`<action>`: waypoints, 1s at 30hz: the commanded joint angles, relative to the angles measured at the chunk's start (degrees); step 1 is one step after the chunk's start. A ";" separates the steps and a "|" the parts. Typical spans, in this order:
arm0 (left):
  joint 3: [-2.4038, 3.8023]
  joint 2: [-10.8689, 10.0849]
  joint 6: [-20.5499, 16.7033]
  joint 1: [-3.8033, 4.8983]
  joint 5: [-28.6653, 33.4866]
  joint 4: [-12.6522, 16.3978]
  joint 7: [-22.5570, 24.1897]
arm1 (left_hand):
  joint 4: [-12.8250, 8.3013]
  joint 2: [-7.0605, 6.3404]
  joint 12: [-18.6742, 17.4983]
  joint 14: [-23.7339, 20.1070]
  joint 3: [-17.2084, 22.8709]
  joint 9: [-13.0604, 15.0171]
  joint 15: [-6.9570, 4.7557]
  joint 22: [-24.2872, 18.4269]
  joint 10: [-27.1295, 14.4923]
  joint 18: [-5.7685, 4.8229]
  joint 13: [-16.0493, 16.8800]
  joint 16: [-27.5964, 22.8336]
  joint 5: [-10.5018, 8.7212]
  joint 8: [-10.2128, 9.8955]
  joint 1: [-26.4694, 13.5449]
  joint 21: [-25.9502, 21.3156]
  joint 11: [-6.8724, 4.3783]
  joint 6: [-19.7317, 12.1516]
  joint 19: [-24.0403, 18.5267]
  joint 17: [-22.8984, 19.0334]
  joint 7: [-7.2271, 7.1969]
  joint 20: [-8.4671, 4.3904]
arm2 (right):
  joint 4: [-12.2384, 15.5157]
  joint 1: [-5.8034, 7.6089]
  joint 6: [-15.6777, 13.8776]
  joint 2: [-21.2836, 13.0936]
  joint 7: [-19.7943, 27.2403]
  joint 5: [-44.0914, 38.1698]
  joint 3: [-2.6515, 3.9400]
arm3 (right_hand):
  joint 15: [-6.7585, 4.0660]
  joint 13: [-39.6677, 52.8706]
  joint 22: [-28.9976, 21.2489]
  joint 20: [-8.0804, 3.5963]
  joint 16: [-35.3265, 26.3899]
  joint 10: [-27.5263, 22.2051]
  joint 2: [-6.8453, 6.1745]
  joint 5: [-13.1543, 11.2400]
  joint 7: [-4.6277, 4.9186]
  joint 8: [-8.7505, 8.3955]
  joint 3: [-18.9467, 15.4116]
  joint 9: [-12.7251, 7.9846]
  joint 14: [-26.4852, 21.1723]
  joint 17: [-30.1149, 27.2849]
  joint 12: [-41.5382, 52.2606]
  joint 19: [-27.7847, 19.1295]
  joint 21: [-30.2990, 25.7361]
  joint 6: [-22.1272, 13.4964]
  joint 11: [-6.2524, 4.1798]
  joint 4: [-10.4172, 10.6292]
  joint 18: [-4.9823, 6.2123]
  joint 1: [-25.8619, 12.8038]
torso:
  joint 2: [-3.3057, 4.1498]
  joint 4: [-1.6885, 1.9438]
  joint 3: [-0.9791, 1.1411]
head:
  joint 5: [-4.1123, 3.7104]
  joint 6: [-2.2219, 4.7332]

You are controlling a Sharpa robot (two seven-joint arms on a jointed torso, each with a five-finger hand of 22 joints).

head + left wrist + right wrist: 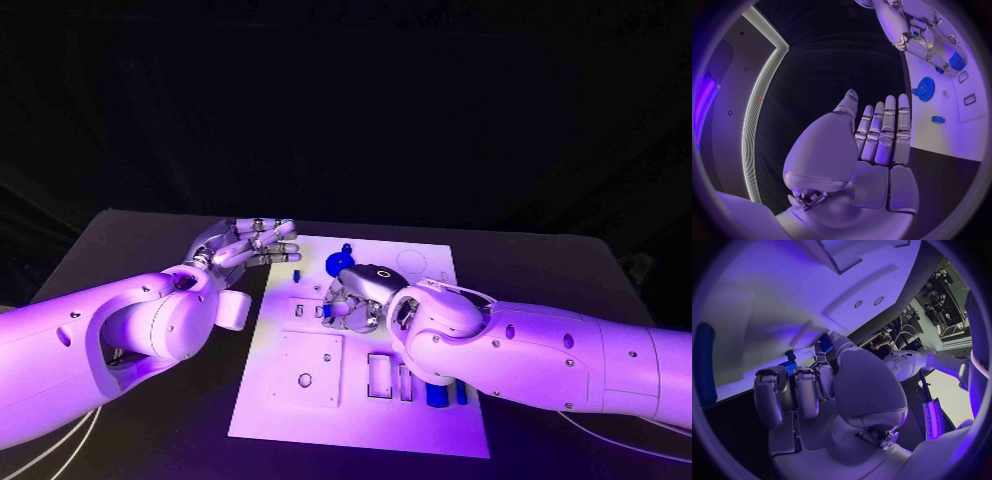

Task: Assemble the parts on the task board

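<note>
Black table [144,240] beside task board [433,420]

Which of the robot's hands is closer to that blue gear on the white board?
Right. The right hand is over the task board, just below the blue gear in the head view. The left hand hovers off the board's left edge, fingers spread.

Task board [418,420] mid-table [144,240]; gear [340,263] on board's far end.

Dim violet light, fisheye-bent edges
</note>
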 commanded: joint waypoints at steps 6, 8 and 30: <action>0.03 0.04 1.16 0.06 0.04 0.06 0.03 | -0.34 0.25 -0.27 0.05 -0.02 0.00 0.26 -0.11 0.13 0.75 -0.01 -0.34 0.13 -0.40 0.34 -0.27 0.18 0.16 0.12 0.09 0.17 0.06 | -0.17 -0.16 1.07 0.10 -0.68 -0.49 -0.10 | 1.03 3.19 13.83 0.71 -0.50 -0.93 -2.24 1.08 0.52 -0.71 -1.32 -0.37 5.01 11.02 -0.80 4.81 -0.78 -1.52 0.54 0.80 0.12 -1.82 | 0.00 0.01 0.02 | -0.05 -0.01; 0.03 0.04 1.17 0.06 0.04 0.06 0.00 | -0.34 0.25 -0.27 0.05 -0.02 0.00 0.26 -0.11 0.13 0.75 -0.01 -0.34 0.13 -0.40 0.34 -0.27 0.18 0.16 0.12 0.09 0.17 0.06 | -0.22 -0.15 0.87 0.09 -0.66 -0.48 -0.10 | 1.11 3.16 13.78 0.83 -0.53 -0.99 -2.80 0.03 0.56 -0.75 -2.00 -0.38 5.00 10.97 -0.82 4.76 -0.86 -1.67 0.58 0.95 0.14 -2.25 | 0.00 0.00 0.01 | -0.02 -0.03; 0.02 0.66 7.32 0.06 -13.94 -2.33 -11.95 | 0.81 0.65 4.24 12.78 -1.58 0.85 -4.13 2.03 11.46 0.95 2.34 6.16 0.44 1.33 -2.20 5.13 -3.57 5.49 8.51 4.35 -2.35 -3.60 | 6.40 2.65 -11.01 -8.27 15.40 14.81 0.41 | 1.81 -0.05 9.92 1.69 -2.94 -4.50 -1.73 -2.44 1.30 -0.43 -10.77 -0.20 3.92 7.05 -3.89 0.62 -7.01 -4.02 1.37 6.99 1.80 2.63 | -0.90 0.00 0.33 | 0.19 0.30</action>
